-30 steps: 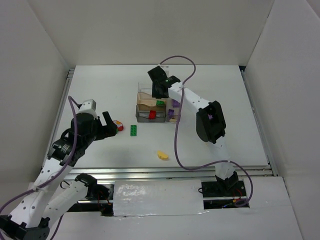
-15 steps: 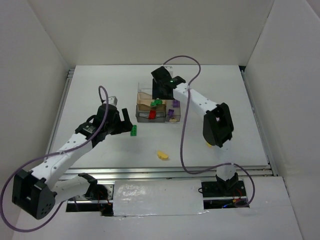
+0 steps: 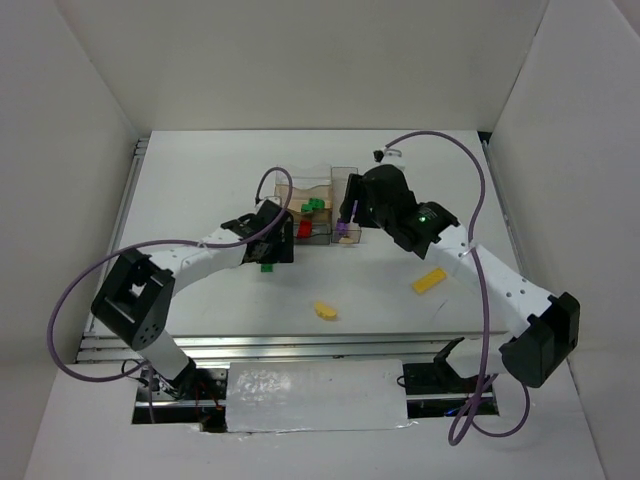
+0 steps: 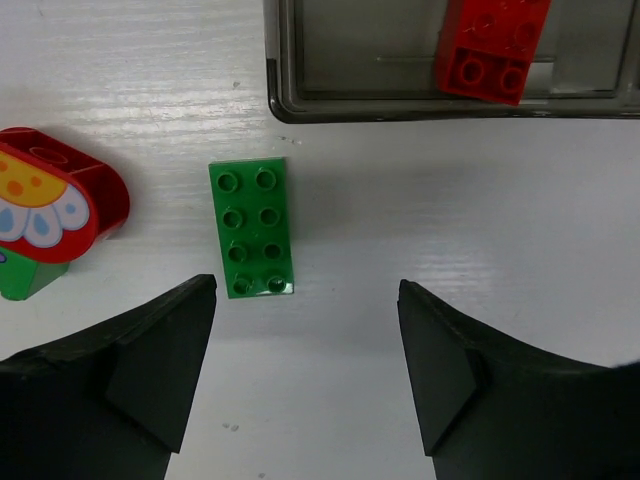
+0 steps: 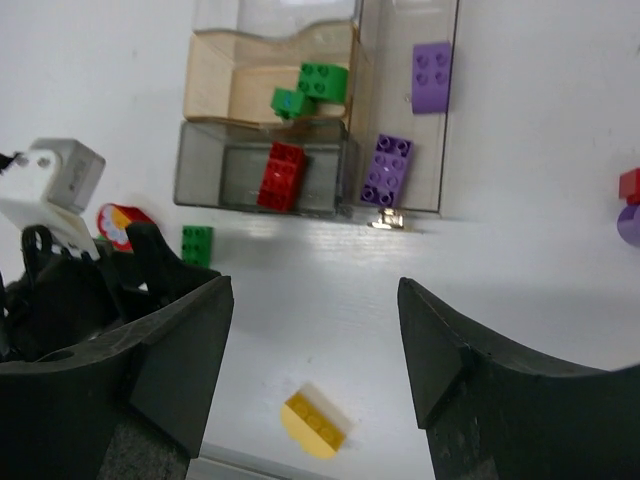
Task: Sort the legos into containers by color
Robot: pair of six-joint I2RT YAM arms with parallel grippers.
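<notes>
The clear tray stands mid-table and holds green bricks, a red brick and two purple bricks. A flat green plate lies on the table just in front of the tray's corner. My left gripper is open and empty, hovering just short of the plate, which sits toward the left finger. My right gripper is open and empty, above the table in front of the tray's right side. A small yellow brick lies near the front.
A red rounded brick with a flower print lies left of the green plate. A long yellow brick lies at the right. A red and purple piece shows at the right edge. White walls enclose the table.
My left arm has swung right, from the red flower brick to over the green plate. My right arm has pulled back from the tray's far side to its right front, uncovering the long yellow brick.
</notes>
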